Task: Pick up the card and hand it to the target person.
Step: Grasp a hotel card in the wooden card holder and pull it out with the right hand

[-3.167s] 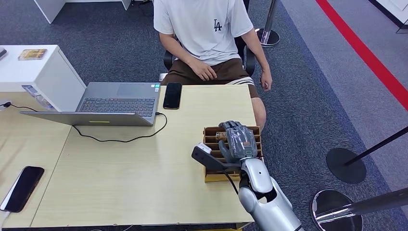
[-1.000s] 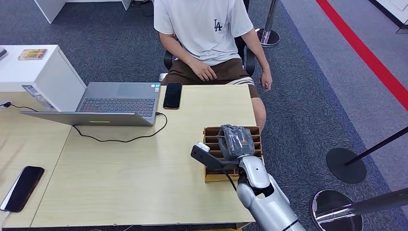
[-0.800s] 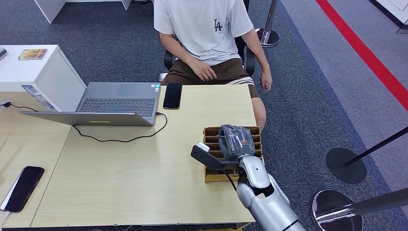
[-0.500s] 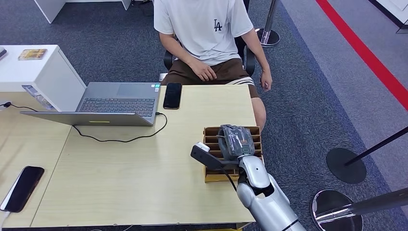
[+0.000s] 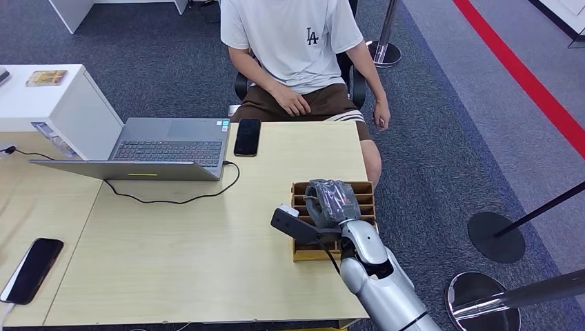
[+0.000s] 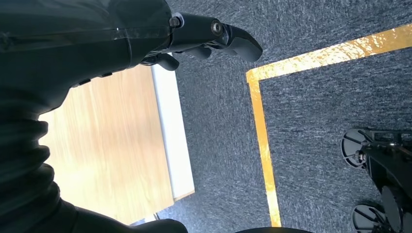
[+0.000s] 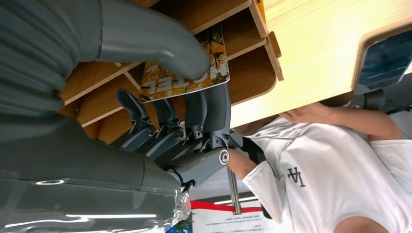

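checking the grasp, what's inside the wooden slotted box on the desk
The right hand reaches into the wooden slotted box, thumb and fingers pinching a yellow printed card standing in a slot. The hand covers most slots in the head view, so other contents cannot be seen.

Glossy printed card [image 7: 187, 73] between matt grey plastic fingers [image 7: 214, 114]; behind them, a smooth wooden rack [image 7: 243, 68].

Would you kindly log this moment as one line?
right hand: pinches card | card: over wooden organizer | left hand: holds nothing | person: seated
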Robot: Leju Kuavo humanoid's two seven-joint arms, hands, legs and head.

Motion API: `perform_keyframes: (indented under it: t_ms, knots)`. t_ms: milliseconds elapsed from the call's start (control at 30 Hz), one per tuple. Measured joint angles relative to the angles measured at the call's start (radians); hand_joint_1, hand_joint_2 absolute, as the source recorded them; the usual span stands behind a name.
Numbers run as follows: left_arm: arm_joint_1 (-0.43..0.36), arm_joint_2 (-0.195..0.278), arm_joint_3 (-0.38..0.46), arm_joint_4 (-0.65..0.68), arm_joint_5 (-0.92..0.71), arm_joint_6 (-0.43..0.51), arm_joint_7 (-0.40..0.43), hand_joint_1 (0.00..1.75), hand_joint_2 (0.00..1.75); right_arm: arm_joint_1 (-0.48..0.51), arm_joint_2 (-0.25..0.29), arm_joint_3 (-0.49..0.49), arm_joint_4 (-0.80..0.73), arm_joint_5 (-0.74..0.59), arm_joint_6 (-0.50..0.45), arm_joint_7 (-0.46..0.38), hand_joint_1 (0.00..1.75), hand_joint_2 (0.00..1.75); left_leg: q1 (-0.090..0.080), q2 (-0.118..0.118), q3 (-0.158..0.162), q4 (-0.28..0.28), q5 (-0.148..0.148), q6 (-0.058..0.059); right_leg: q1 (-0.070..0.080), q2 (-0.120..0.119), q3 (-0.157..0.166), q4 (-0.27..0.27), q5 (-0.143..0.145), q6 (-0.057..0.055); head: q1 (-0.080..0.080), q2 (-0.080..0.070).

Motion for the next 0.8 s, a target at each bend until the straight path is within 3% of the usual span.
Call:
perform_keyframes:
  t_ms: [800]
  knots:
    - [0.000, 0.000, 0.003, 0.000, 0.011, 0.000, 0.001, 0.00, 1.75, 0.017, -0.015, -0.005, -0.051, 0.011, -0.024, 0.039, 1.47, 1.75, 0.000, 0.000, 0.000, 0.000, 0.000, 0.000, 0.000, 0.000, 0.000, 0.000, 0.000, 0.000, 0.000, 0.000]
